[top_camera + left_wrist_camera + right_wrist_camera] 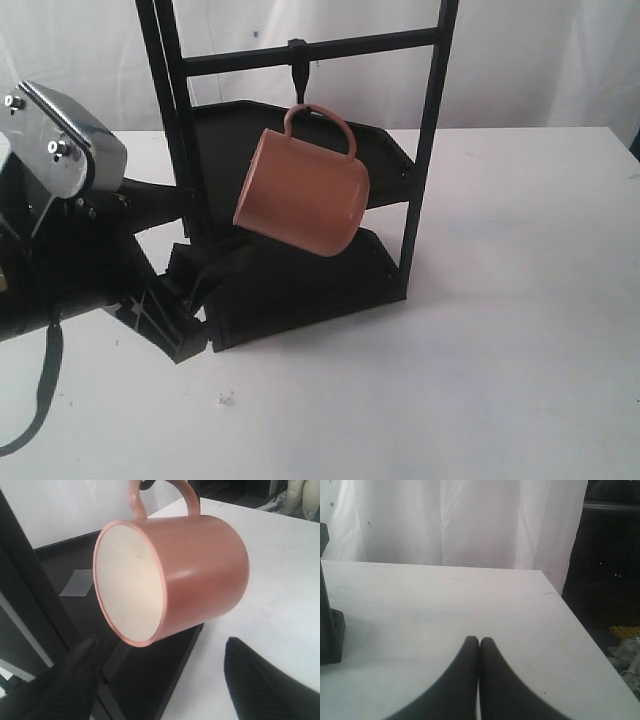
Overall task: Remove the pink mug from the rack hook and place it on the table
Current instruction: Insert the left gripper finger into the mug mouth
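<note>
nearest us, the black ribbed fingers of our left tool are spread wide, with nothing gripped between them. we see the salmon-pink cylindrical mug just beyond the gap, its cream-white inside turned toward this wrist camera. neither finger touches it as far as we can tell.

in the exterior view the mug sits at the centre of the frame. it hangs by its loop handle from the small black curved metal hook. the body is tilted and the mouth points to the left and slightly up, toward the left arm. the hook is fixed to the crossbar of the tall black two-shelf frame, in the upper middle of the picture. the mug hangs in front of the upper shelf and clear of the broad white surface.

our right tool has its two dark fingers pressed together with nothing between them. it is above a bare part of the surface, with a white curtain behind.
</note>
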You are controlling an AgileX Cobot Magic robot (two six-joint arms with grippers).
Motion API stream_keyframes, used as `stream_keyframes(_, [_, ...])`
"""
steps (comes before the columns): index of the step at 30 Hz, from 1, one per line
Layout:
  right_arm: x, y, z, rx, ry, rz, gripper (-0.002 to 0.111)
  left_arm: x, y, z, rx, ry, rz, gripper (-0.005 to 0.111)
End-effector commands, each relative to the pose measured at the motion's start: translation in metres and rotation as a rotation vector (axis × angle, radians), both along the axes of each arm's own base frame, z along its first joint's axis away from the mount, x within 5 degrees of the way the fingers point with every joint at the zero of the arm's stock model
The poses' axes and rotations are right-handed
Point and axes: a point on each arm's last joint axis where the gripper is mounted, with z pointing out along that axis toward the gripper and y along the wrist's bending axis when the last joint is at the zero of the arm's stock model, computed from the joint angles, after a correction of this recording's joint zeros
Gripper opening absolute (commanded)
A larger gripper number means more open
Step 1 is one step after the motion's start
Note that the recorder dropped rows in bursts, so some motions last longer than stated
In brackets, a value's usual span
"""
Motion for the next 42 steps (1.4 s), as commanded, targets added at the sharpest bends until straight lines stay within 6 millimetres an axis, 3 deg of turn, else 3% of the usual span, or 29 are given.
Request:
stream_keyframes(1, [0.0,0.0,-0.002,0.002,-0.004,0.001,0.0,0.002,-0.005,-0.003,-0.005,-0.023,-0.038,0.072])
stream_keyframes(12, [0.0,0.0,-0.002,0.002,-0.004,0.001,0.0,0.015,-0.017,-0.013,-0.012,-0.03,-0.052,0.072])
stream_keyframes(22, [0.0,0.0,-0.002,0.002,-0.004,0.001,0.0,0.024,-0.023,-0.002,-0.03,-0.047,-0.05,0.072])
stream_keyframes(27, [0.0,0.0,-0.002,0.002,-0.004,0.001,0.0,0.029,-0.028,-0.011,-0.042,-0.011,-0.048,0.072])
stream_keyframes(42, [0.0,0.0,-0.002,0.002,-0.004,0.001,0.0,0.031,-0.039,-0.01,-0.169,-0.012,-0.107,0.072])
